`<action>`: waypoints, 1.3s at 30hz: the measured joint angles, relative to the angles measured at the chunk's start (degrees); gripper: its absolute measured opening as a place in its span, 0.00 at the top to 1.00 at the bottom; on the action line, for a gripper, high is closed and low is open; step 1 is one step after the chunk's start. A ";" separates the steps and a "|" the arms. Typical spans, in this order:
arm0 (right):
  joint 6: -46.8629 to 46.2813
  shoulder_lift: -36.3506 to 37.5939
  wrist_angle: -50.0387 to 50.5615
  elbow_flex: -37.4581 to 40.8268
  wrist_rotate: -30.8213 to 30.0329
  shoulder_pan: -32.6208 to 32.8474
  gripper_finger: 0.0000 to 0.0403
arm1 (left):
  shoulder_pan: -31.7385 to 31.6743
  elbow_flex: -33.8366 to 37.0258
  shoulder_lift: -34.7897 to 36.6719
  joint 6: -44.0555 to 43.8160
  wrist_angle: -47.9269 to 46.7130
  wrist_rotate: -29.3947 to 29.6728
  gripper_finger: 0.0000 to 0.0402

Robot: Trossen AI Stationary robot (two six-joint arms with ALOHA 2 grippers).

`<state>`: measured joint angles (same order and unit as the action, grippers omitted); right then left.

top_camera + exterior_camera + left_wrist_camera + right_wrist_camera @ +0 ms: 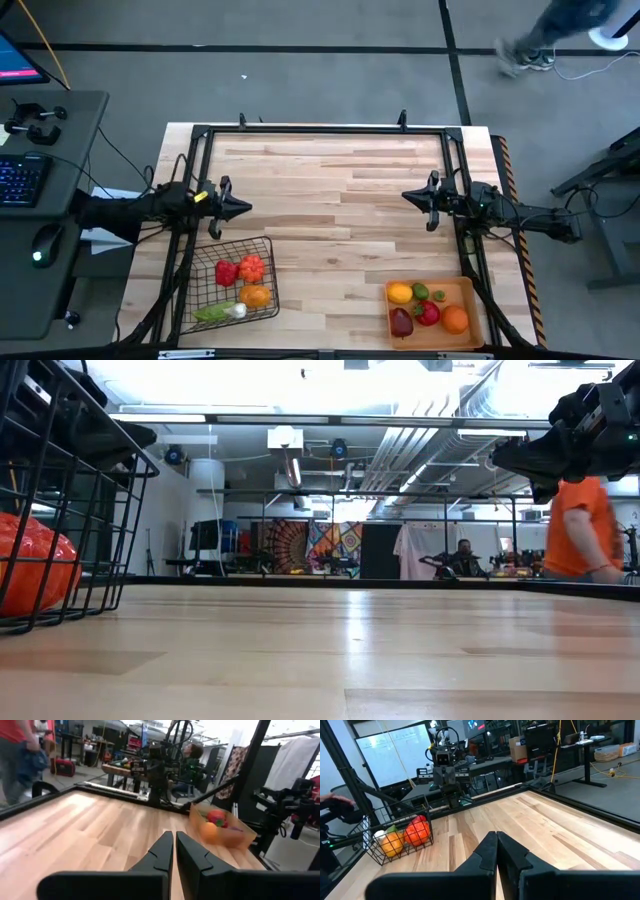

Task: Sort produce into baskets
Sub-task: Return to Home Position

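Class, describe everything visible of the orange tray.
The orange tray is shallow, rectangular and plastic-looking, lying flat on the wooden table in the high view's lower right corner. In it lie a yellow piece, two small green ones, a dark red one, a red one and an orange one. No tool touches it.

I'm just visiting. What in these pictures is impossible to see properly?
- Low view: the black wire basket is cut off by the left edge; only one orange piece shows.
- Left wrist view: the orange tray hides most of its produce behind its wall.
- High view: the small green pieces in that tray are too small to name.
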<state>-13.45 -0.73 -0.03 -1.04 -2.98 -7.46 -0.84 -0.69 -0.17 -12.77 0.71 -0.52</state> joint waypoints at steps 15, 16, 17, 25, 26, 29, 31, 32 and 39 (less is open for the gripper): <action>0.00 0.00 0.00 0.00 0.00 0.00 1.00 | 0.00 -0.04 -0.57 -0.56 -0.01 0.11 0.98; 0.00 0.00 0.02 0.00 -0.02 0.00 1.00 | 0.00 -0.04 -0.57 -0.56 -0.03 0.11 0.98; 0.00 0.00 0.00 0.00 0.00 0.00 1.00 | 0.00 -0.04 -0.57 -0.56 0.02 0.11 0.98; 0.00 0.00 0.01 0.00 -0.02 0.00 1.00 | 0.00 -0.04 -0.57 -0.56 0.00 0.10 0.98; 0.00 -0.01 0.00 0.00 -0.02 0.00 1.00 | 0.00 -0.04 -0.57 -0.56 0.00 0.11 0.98; 0.00 0.00 0.00 0.00 -0.02 0.00 1.00 | 0.00 -0.04 -0.57 -0.56 0.00 0.10 0.98; 0.00 0.00 0.00 0.00 -0.02 0.00 1.00 | 0.00 -0.04 -0.57 -0.56 0.00 0.11 0.98; 0.00 0.00 0.00 0.00 -0.02 0.00 1.00 | 0.00 -0.04 -0.57 -0.56 0.00 0.09 0.98; 0.00 0.00 0.00 0.00 -0.02 0.00 1.00 | 0.00 -0.04 -0.57 -0.56 0.00 0.09 0.98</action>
<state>-13.45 -0.73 -0.03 -1.04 -3.01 -7.46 -0.84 -0.73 -0.73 -13.32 0.71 -0.43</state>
